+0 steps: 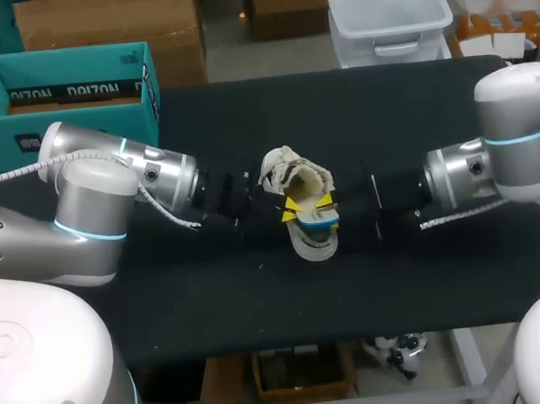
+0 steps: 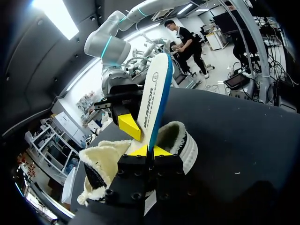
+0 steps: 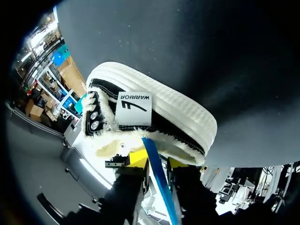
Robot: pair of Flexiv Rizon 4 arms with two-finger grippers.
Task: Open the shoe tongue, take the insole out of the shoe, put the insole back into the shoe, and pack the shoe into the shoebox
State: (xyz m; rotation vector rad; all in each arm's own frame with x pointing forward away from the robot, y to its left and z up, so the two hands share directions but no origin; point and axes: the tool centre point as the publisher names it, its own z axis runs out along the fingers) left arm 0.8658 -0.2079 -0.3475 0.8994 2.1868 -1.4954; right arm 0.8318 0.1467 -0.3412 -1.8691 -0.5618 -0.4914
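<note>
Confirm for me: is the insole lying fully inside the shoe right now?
No, the insole stands upright, with most of its length sticking up out of the opening of the shoe.

Insole (image 2: 154,93) across shoe (image 2: 187,147) mouth

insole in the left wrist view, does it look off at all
Yes: the insole stands upright on edge at the shoe's opening, not flat inside, held by the left gripper.
</note>
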